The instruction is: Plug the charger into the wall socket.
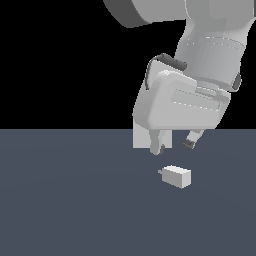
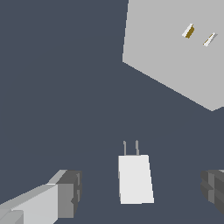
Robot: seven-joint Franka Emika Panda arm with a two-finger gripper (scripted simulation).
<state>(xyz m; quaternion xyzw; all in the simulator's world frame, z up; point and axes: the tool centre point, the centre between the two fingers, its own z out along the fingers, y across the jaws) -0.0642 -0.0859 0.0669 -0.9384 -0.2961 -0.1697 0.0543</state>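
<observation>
Gripper (image 1: 174, 146) spread, hovering above charger (image 1: 176, 176); nothing held. Charger lies flat on desk (image 1: 75, 200), prongs aimed left of wall socket (image 2: 175, 52), roughly 12 o'clock in wrist view. Descend centred, pinch long sides squarely.

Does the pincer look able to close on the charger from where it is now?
Probably yes. The pincer is open just above the charger, which lies between its fingers in the wrist view. Nothing covers it, and the wall socket stands apart, beyond the prongs.
</observation>
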